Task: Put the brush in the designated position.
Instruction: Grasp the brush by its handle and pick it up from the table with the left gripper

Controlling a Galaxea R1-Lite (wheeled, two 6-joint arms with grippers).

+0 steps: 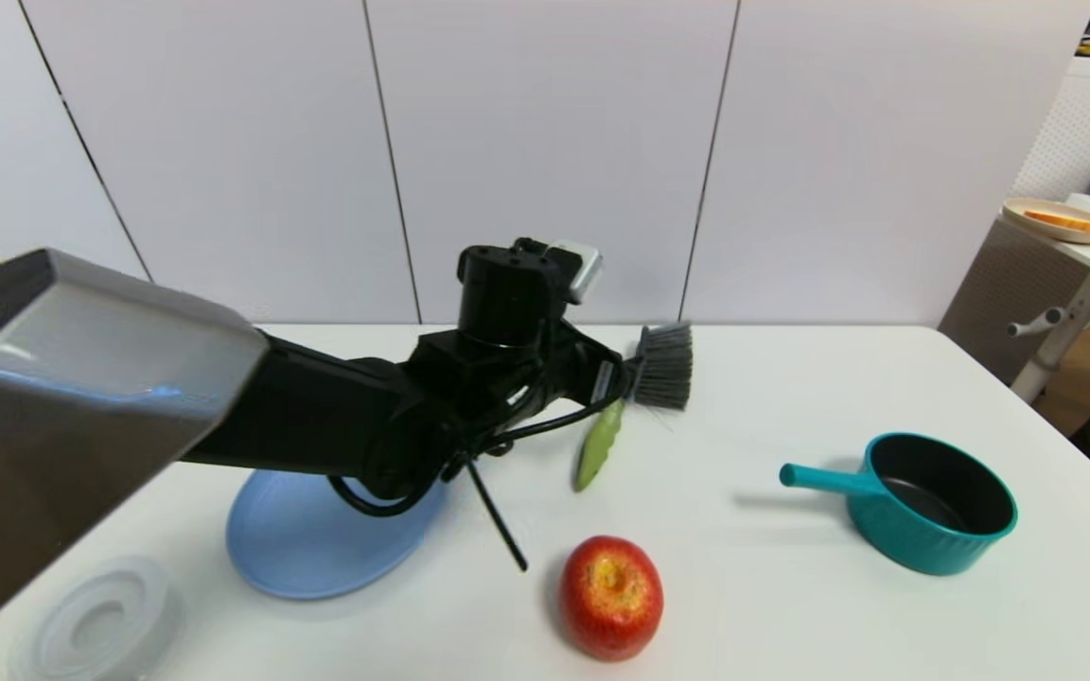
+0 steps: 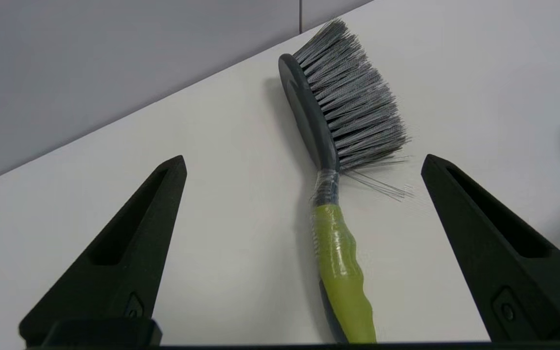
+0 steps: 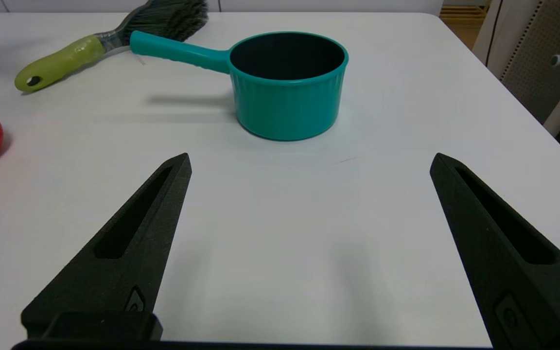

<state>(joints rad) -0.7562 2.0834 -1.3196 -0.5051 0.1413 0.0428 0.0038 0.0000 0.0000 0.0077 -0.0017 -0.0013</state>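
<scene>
Left gripper [image 2: 304, 163]: fingers spread wide, holding nothing, hanging just above the brush, one finger on each side of it without touching.
Left arm [image 1: 318, 416]: reaches across the near-left of the table, over the blue plate, toward the brush.
Right gripper [image 3: 309, 160]: fingers spread wide, empty, low over bare tabletop, well apart from the brush, on the near side of the saucepan.
Brush [image 1: 640, 397]: lies flat on the table near its far edge, bristles toward the wall, handle pointing back toward the robot.
Brush, looks: lime-green tapered handle [image 2: 341, 267] with a hole at its end, wrapped in clear film up to the neck; dark grey curved back; fan of grey-black bristles [image 2: 353, 107], a few stray hairs sticking out.
Table [image 1: 791, 605]: plain white, smooth, rounded corner at far right.
Room: pale grey panelled wall [image 1: 554, 142] right behind the table; a side table with a plate of food [image 1: 1061, 219] far right of the brush.
Apple [image 1: 611, 596]: red, nearer the robot than the brush.
Saucepan [image 1: 933, 515]: teal, dark inside, right of the brush, its handle pointing toward it.
Blue plate [image 1: 308, 553]: near-left of the brush, partly under the arm.
Clear round lid [image 1: 100, 624]: near-left corner, far from the brush.
</scene>
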